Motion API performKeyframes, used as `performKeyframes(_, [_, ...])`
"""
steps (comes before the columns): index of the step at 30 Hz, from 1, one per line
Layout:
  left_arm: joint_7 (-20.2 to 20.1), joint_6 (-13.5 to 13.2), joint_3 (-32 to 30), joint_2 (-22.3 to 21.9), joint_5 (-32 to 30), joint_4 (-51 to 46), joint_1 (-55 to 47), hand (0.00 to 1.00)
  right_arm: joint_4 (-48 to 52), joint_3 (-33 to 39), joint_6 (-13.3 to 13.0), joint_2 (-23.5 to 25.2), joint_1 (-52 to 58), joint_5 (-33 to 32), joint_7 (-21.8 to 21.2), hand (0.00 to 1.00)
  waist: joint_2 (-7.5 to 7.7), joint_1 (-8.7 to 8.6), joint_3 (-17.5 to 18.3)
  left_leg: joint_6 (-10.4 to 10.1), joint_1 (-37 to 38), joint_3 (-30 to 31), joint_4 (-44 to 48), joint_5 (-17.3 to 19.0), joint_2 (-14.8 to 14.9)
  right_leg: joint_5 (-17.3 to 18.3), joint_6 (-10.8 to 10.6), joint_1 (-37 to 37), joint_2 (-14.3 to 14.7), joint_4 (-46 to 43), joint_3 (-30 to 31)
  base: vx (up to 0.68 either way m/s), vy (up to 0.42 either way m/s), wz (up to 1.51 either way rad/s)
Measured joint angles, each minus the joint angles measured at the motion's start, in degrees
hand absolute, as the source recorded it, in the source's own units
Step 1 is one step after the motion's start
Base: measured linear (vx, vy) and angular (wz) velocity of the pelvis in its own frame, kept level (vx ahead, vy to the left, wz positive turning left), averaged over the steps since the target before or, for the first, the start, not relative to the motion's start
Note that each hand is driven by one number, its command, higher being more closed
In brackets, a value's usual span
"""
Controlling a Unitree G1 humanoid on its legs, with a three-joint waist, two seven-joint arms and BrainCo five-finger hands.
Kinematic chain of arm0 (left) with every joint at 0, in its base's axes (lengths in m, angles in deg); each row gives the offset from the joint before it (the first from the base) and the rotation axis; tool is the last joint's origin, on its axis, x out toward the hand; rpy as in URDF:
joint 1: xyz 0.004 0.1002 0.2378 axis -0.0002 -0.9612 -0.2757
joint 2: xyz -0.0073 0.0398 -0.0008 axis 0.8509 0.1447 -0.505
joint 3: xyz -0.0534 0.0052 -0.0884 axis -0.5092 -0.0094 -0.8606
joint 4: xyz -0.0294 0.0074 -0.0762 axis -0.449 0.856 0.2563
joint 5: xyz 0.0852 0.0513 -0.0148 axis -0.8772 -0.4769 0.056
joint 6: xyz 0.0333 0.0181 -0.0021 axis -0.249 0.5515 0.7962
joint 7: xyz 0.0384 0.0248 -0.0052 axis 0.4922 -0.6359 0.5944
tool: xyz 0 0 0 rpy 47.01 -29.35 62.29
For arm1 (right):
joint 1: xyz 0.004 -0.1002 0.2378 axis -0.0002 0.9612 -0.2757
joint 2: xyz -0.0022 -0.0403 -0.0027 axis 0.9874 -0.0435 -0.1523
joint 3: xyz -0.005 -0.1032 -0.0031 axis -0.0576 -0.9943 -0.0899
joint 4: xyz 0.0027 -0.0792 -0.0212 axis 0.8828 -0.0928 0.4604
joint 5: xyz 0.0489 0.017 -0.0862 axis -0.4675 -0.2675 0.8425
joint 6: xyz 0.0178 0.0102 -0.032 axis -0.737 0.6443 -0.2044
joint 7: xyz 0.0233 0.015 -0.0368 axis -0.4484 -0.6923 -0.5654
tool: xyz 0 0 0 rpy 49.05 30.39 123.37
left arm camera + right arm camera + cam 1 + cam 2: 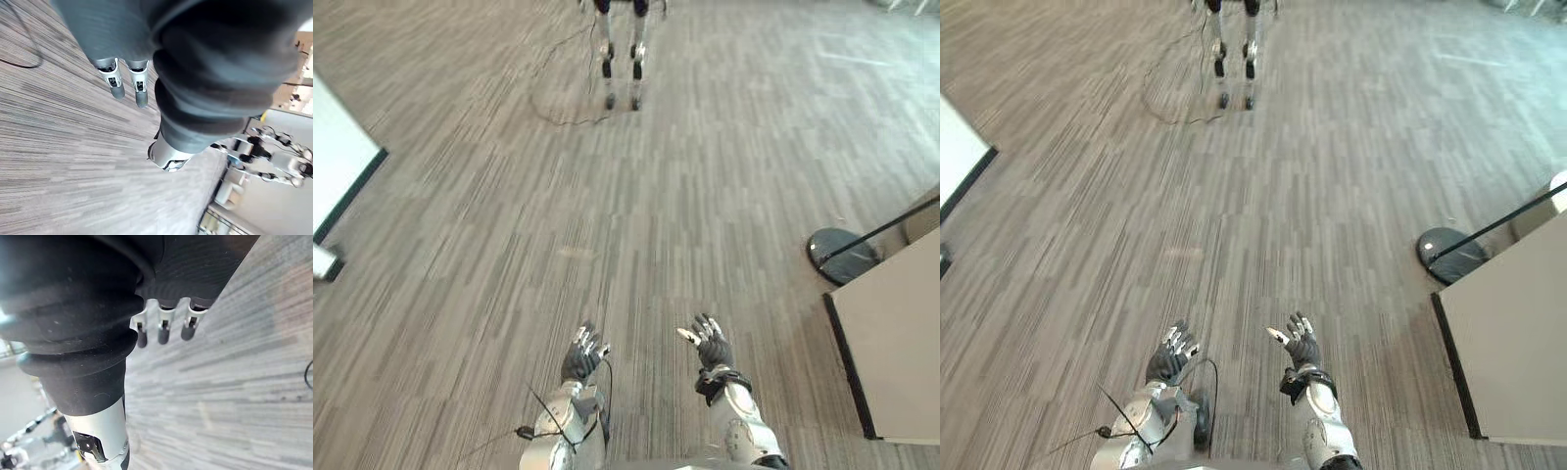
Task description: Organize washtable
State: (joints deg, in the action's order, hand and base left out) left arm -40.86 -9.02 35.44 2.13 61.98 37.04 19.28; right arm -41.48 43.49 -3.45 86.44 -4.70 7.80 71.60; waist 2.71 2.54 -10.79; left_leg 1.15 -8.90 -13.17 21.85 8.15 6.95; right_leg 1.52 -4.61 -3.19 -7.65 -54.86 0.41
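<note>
Both of my hands hang over bare striped grey carpet at the bottom of the head views. My left hand [583, 356] is open with its fingers spread and holds nothing. My right hand [710, 347] is a little to the right of it, also open and empty. In the wrist views the fingers [128, 83] of the left and the fingers [163, 330] of the right hand stick out straight over the carpet. A pale table [901, 343] shows its corner at the right edge, well to the right of my right hand.
A round dark stand base [842, 255] with a slanting black pole sits just beyond the table corner. A white board with a dark edge [337, 162] lies at the left. Another robot's legs [622, 59] stand far ahead, with a cable on the floor beside them.
</note>
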Motion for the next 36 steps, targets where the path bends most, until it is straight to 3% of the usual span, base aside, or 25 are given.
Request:
performKeyframes(2, [0.09, -0.12, 0.21, 0.31, 0.01, -0.72, 0.18, 0.00, -0.04, -2.05, 0.55, -0.10, 0.17, 0.14, -0.49, 0.00, -0.06, -0.09, -0.06, 0.24, 5.15, -0.63, -2.79, 1.51, 0.04, 4.24, 2.91, -3.78, -0.85, -5.57, -3.24, 0.40, 0.147, -0.12])
performKeyframes(3, [0.09, -0.11, 0.62, 0.50, 0.00, -0.97, 0.18, 0.00, 0.10, -2.91, 0.72, 0.06, 0.41, 0.20, -1.03, 0.00, -0.04, -0.26, -0.03, 0.23, 8.01, -0.89, -5.26, 2.09, 0.03, 6.39, 3.29, -6.11, -0.75, -5.82, -5.17, 0.52, 0.097, -0.13])
performKeyframes(4, [0.04, -0.10, 1.63, 0.71, 0.00, -1.05, 0.22, 0.00, 0.51, -3.66, 0.77, 0.04, 1.07, 0.16, -1.96, 0.00, -0.03, -0.44, -0.03, -0.27, 11.40, -1.13, -8.45, 2.58, -0.03, 9.07, 2.89, -10.22, -0.43, -3.00, -8.45, 0.44, 0.032, -0.03])
performKeyframes(6, [-0.58, -0.06, 2.88, 0.83, -0.01, -1.03, -0.17, 0.00, 1.10, -3.65, 0.78, -0.10, 2.21, 0.14, -2.62, 0.00, -0.14, -1.58, -0.09, -1.08, 13.71, -0.84, -10.12, 3.57, -0.27, 10.32, 2.54, -14.48, -0.39, 6.27, -11.05, 0.48, -0.038, 0.18])
performKeyframes(8, [-0.96, -0.03, 4.13, 0.82, -0.01, -0.82, 0.08, 0.00, 1.03, -3.22, 1.09, -0.66, 2.52, 0.13, -2.57, 0.00, -0.72, -1.85, -0.45, -2.21, 15.80, -0.56, -10.57, 5.60, -0.24, 8.62, 2.28, -16.76, 0.43, 23.06, -11.06, 0.47, -0.097, 0.18])
performKeyframes(9, [-0.96, -0.04, 4.81, 0.83, 0.00, -0.53, 0.59, 0.00, 1.04, -2.68, 1.18, -1.20, 2.50, 0.11, -2.49, 0.00, -1.08, -1.97, -0.61, -3.21, 17.36, -0.18, -10.99, 7.16, -0.05, 4.54, 2.16, -17.08, 0.92, 36.11, -9.76, 0.66, -0.208, 0.31])
performKeyframes(10, [-0.92, -0.06, 5.21, 0.80, 0.05, 0.22, 1.40, 0.00, 1.04, -1.52, 1.36, -1.52, 2.55, 0.04, -2.27, 0.00, -1.13, -2.05, -0.64, -4.63, 19.22, 0.84, -11.21, 8.91, -0.03, 1.20, 0.68, -16.94, 0.44, 45.24, -8.01, 0.56, -0.186, 0.41])
performKeyframes(12, [-0.78, -0.14, 5.17, 0.77, 0.11, 1.11, 1.39, 0.00, 1.10, -1.23, 1.84, -2.55, 2.59, 0.05, -1.83, 0.00, -1.28, -2.85, -0.42, -6.95, 23.10, 2.56, -11.81, 11.89, 1.09, -2.02, 0.68, -17.04, -0.17, 45.55, -7.97, 0.63, -0.323, 0.61])
performKeyframes(13, [-0.75, -0.12, 5.29, 0.42, 0.14, 1.77, 1.34, 0.00, 1.13, -1.21, 1.94, -3.28, 2.55, 0.06, -1.68, 0.00, -2.10, -3.38, 0.12, -7.05, 24.30, 3.41, -11.77, 12.73, 2.52, -4.57, 1.14, -17.18, 0.78, 42.77, -8.56, 0.81, -0.423, 0.72])
performKeyframes(14, [-0.68, -0.13, 5.18, -0.29, 0.20, 3.22, 0.90, 0.00, 1.07, -1.16, 2.01, -3.81, 2.40, 0.07, -1.49, 0.00, -4.61, -3.23, 1.58, -6.80, 21.92, 4.79, -4.64, 12.21, 5.50, -6.30, 2.84, -18.32, 2.52, 37.29, -9.37, 0.69, -0.401, 0.44])
performKeyframes(15, [-0.55, -0.14, 5.14, -0.93, 0.24, 3.98, 0.98, 0.00, 1.04, -1.00, 2.02, -4.62, 1.84, 0.07, -1.46, 0.00, -6.27, -3.03, 1.71, -4.62, 18.68, 5.50, 4.20, 10.83, 7.87, -4.62, 4.03, -18.05, 3.95, 35.55, -10.41, 0.67, -0.402, 0.21])
performKeyframes(16, [-0.11, -0.14, 5.08, -1.25, 0.78, 4.35, 0.93, 0.00, 1.04, -1.06, 2.05, -5.14, 1.25, -0.02, -1.39, 0.00, -7.29, -2.53, 1.64, -4.00, 15.61, 5.51, 11.09, 8.25, 9.76, -3.28, 4.92, -17.01, 4.93, 35.39, -10.85, 0.65, -0.403, -0.02])
performKeyframes(17, [0.86, -0.06, 4.45, -1.81, 3.05, 5.40, 1.10, 0.00, 1.08, -1.22, 2.01, -6.06, 0.34, -0.53, -1.14, 0.00, -9.46, -2.32, 1.34, -3.42, 8.79, 7.08, 25.83, 0.58, 14.06, -2.05, 6.60, -13.52, 7.33, 36.82, -11.89, 0.66, -0.315, -0.08])
performKeyframes(18, [1.56, -0.02, 4.48, -3.13, 4.52, 6.54, 1.34, 0.00, 1.07, -1.11, 2.00, -6.96, -0.14, -0.94, -0.60, 0.00, -10.82, -1.58, 1.16, -3.93, 4.13, 7.96, 39.39, 0.21, 16.98, -1.24, 7.69, -8.56, 9.56, 39.18, -12.57, 0.66, -0.285, -0.03])
performKeyframes(19, [1.76, 0.01, 4.40, -3.47, 5.11, 6.62, 1.27, 0.00, 1.08, -1.11, 1.98, -7.05, -0.20, -1.22, -0.21, 0.00, -10.64, -1.42, 0.88, -3.85, 2.69, 7.55, 43.98, 0.31, 17.33, -0.97, 8.09, -5.72, 10.02, 40.51, -12.64, 0.60, -0.252, -0.01])
performKeyframes(20, [1.77, 0.00, 4.39, -3.64, 5.54, 6.60, 1.14, 0.00, 1.20, -1.11, 1.71, -6.94, -0.62, -1.28, 0.19, 0.00, -9.00, -1.48, -0.19, -2.81, 0.60, 6.04, 48.75, 0.99, 16.84, -0.71, 8.47, -0.25, 10.16, 43.27, -12.64, 0.57, -0.235, -0.02])
performKeyframes(22, [1.98, -0.11, 3.92, -3.66, 6.45, 6.41, 1.16, 0.00, 1.33, -1.16, 0.99, -6.57, -1.37, -1.86, 0.99, 0.00, -7.24, -1.30, -0.08, -2.66, -1.74, 1.87, 46.28, 1.31, 15.59, -0.40, 8.92, 5.00, 9.68, 46.98, -10.91, 0.52, -0.198, -0.23])
performKeyframes(24, [2.88, -0.14, 2.58, -3.81, 6.99, 5.49, 1.48, 0.00, 2.49, -1.17, 0.67, -6.70, -1.86, -2.34, 1.02, 0.00, -6.76, -0.12, -0.16, -2.76, -6.22, -0.11, 34.54, 1.37, 15.11, 0.53, 8.57, 7.87, 9.60, 50.58, -8.23, 0.48, -0.078, -0.56])
performKeyframes(28, [3.03, -0.17, 1.43, -3.77, 6.99, 5.37, 1.40, 0.00, 2.67, -1.21, 0.88, -6.70, 0.62, -2.17, 0.94, 0.00, -5.91, -0.31, -0.67, -4.76, -6.07, 2.65, 9.31, 1.74, 13.49, 4.49, 6.28, 10.86, 7.21, 49.65, -6.55, 0.35, 0.099, -0.24])
performKeyframes(31, [3.13, -0.25, 0.38, -3.73, 6.88, 5.34, 1.19, 0.00, 2.69, -1.37, 1.04, -6.57, 1.55, -2.17, 0.87, 0.00, -5.38, -1.61, -0.86, -10.33, -5.59, 9.05, -6.99, -2.19, 11.48, 11.16, 2.11, 11.21, 3.67, 43.63, -5.48, 0.37, 0.330, -0.08])
performKeyframes(32, [3.32, -0.38, 0.12, -3.69, 6.86, 5.37, 0.86, 0.00, 2.71, -1.51, 1.06, -6.58, 1.60, -2.16, 0.68, 0.00, -5.91, -1.59, -0.61, -11.32, -4.31, 10.72, -11.66, -2.92, 11.16, 13.88, 0.13, 10.74, 2.58, 41.06, -3.97, 0.33, 0.417, -0.36])
performKeyframes(33, [3.53, -0.37, 0.07, -3.59, 6.86, 5.48, 0.87, 0.00, 2.44, -1.49, 1.12, -6.27, 1.64, -2.16, 0.61, 0.00, -5.97, -1.59, -0.45, -12.27, -4.18, 10.78, -10.98, -6.76, 10.94, 15.03, -0.88, 10.78, 1.70, 40.15, -3.09, 0.33, 0.454, -0.54])
performKeyframes(34, [3.88, -0.45, 0.12, -3.14, 6.86, 5.40, 0.83, 0.00, 1.70, -1.52, 1.30, -5.47, 1.72, -2.15, 0.37, 0.00, -4.55, -1.29, 0.05, -12.66, -4.47, 9.95, -7.77, -8.59, 9.63, 16.02, -2.13, 10.80, -0.25, 39.68, -1.50, 0.33, 0.403, -0.65])
performKeyframes(35, [4.16, -0.77, -1.16, -1.72, 6.87, 5.30, 0.80, 0.00, 0.93, -1.96, 1.68, -3.59, 1.73, -2.09, -0.16, 0.00, -1.68, -0.84, 0.86, -13.71, -6.27, 8.62, -1.49, -4.29, 8.04, 16.01, -2.60, 10.70, -2.50, 40.21, -0.21, 0.42, 0.451, -0.73])
performKeyframes(36, [4.11, -0.79, -1.74, -1.01, 6.87, 5.29, 1.14, 0.00, 0.94, -2.33, 1.94, -2.67, 1.98, -1.58, -0.49, 0.00, -1.14, -1.29, 1.28, -13.12, -8.61, 8.29, 5.22, 0.22, 7.94, 14.43, -2.92, 10.69, -3.17, 40.01, 0.78, 0.35, 0.356, -0.60])
